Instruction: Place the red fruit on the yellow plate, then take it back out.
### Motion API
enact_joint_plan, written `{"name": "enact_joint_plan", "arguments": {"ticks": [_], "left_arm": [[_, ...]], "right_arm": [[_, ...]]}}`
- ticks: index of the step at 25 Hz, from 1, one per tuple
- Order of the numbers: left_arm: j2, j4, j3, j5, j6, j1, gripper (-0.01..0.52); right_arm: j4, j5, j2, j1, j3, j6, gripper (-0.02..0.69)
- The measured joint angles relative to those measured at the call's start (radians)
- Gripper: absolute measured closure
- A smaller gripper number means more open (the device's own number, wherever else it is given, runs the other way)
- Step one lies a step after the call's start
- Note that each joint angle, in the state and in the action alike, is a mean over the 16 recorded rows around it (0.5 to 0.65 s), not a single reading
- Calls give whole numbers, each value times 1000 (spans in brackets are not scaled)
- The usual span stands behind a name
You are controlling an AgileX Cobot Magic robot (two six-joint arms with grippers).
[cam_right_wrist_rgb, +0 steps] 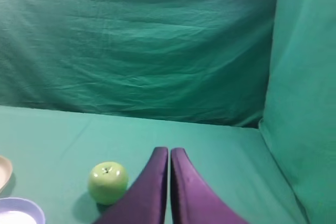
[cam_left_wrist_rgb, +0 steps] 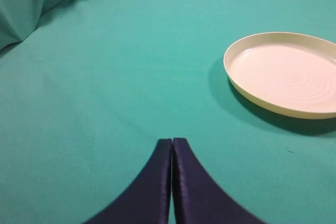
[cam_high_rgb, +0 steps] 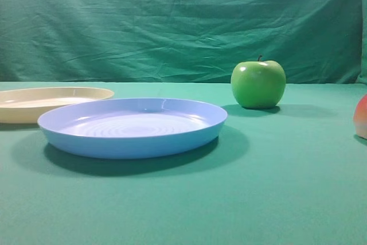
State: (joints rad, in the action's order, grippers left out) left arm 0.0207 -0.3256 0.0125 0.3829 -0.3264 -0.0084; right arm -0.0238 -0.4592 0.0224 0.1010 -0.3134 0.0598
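The red fruit shows only as a red-to-cream sliver at the right edge of the exterior view, resting on the green cloth. The yellow plate lies empty at the far left, partly behind the blue plate; in the left wrist view the yellow plate sits to the upper right. My left gripper is shut with nothing in it, hovering over bare cloth left of that plate. My right gripper is shut and empty, above the cloth to the right of the green apple. Neither gripper appears in the exterior view.
A light blue plate lies empty in the middle front; its rim shows at the lower left of the right wrist view. A glossy green apple stands behind it to the right. Green cloth drapes the back and sides.
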Motion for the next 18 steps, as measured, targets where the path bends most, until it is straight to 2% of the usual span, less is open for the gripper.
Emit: {"name": "enact_joint_plan", "arguments": {"ticks": [9,18], "left_arm": [[0,0,0,0,0,0,514],[0,0,0,0,0,0,514]], "right_arm": [[4,119,-33,-10,232,-28,665],[12,131,-34,-10,330,-61,665]]}}
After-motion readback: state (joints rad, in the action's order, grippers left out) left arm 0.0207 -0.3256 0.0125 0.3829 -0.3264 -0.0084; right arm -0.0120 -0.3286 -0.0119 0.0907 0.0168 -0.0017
